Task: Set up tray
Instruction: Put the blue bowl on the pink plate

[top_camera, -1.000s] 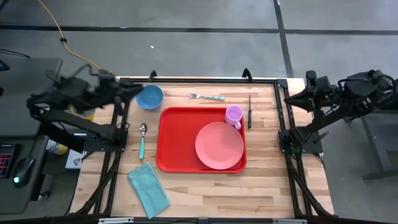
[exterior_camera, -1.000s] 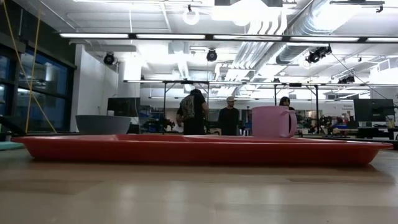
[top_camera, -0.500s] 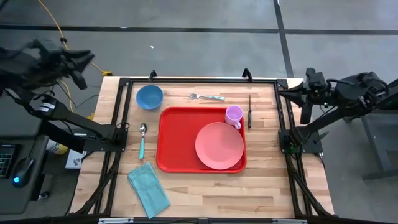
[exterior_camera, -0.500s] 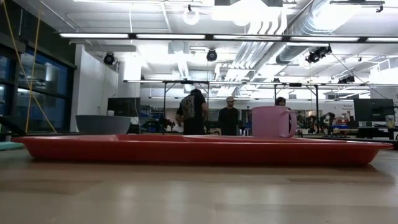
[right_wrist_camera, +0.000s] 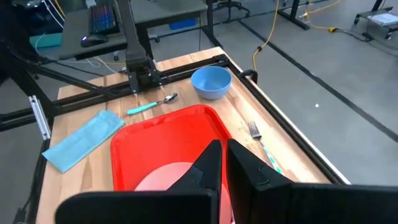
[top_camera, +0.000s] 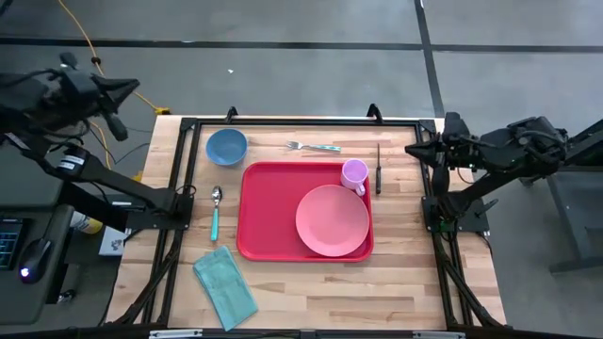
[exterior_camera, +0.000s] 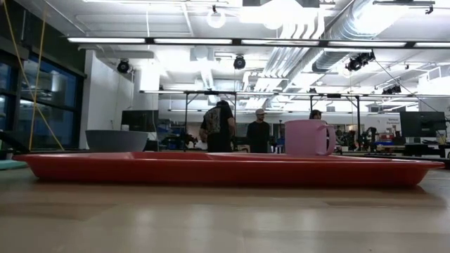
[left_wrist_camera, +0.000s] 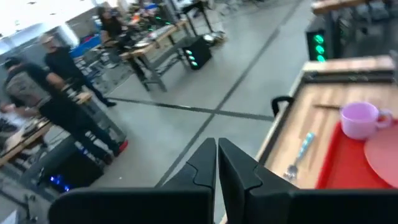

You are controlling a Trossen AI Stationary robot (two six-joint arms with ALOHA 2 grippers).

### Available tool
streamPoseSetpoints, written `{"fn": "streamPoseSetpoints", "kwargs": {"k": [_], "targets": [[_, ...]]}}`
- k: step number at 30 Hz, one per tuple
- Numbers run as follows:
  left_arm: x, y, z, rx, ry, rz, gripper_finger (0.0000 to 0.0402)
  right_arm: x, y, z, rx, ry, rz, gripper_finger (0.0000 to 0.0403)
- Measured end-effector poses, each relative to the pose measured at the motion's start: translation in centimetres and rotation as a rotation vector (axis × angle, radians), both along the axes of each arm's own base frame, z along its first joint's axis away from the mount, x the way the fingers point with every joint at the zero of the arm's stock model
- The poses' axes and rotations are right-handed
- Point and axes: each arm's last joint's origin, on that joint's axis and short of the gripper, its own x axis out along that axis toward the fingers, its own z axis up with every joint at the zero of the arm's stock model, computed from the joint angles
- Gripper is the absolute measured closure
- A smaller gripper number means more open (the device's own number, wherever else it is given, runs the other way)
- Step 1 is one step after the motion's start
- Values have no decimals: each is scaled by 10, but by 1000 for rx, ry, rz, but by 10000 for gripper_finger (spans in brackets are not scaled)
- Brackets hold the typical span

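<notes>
Tray [top_camera: 273, 212] mid-surface [top_camera: 396, 282], carrying plate [top_camera: 332, 220] and mug [top_camera: 354, 173]. Left tool [top_camera: 130, 88] off the surface's left edge, fingers together, empty. Right tool [top_camera: 412, 150] at right edge, closed, empty.

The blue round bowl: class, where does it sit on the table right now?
In the high view, the blue round bowl sits on the wooden table's left side, above the teal-handled spoon, beyond the red rectangular plastic tray's upper-left corner.

Glossy red plastic tray [top_camera: 273, 212] on a pale, matt wood-plank table [top_camera: 396, 273]; soft teal cloth napkin [top_camera: 226, 287], shiny metal fork [top_camera: 306, 146].
</notes>
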Motion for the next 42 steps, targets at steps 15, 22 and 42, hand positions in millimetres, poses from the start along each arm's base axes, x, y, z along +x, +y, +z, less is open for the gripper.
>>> {"fn": "streamPoseSetpoints", "kwargs": {"k": [15, 22, 42], "targets": [[12, -5, 0, -33, 45, -150, 257, -5, -2, -5, 84, 26, -33, 403], [32, -20, -3, -376, 14, -522, 210, -5, -2, -5, 67, 28, -47, 403], [69, -23, -58, -313, 306, -384, 207, -5, -3, -5, 63, 21, -66, 403]]}}
